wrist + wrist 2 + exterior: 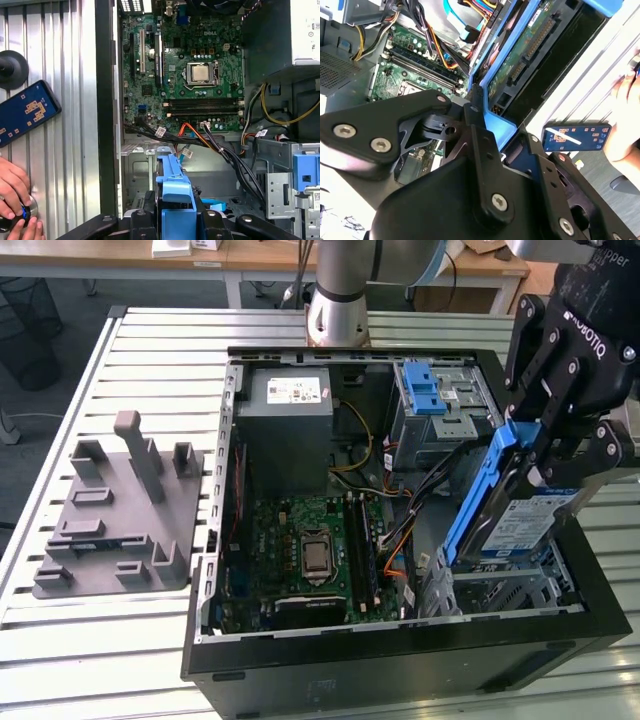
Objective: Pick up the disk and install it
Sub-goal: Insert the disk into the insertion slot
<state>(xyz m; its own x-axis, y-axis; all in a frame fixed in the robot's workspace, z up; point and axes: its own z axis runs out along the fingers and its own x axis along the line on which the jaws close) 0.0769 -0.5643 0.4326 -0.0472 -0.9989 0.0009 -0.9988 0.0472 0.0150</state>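
On the bench (60,640), at the exterior view's left, a grey moulded fixture (115,515) sat close beside the open computer case (400,665). Inside, the motherboard (310,545) lay left of a cable bundle (400,530). At the right, the end effector (553,455) was clenched on the disk (520,525), holding it tilted, its lower end at the metal bay (500,590). Seating it well probably needed its blue rails squared to the bay's guides. Room looked tight, with cables on 1 side and the case wall on the other.

In the exterior view, cables (425,490) crowd the disk's (520,525) nine o'clock and the drive cage (445,410) its eleven; the motherboard (290,530) beyond lies open.
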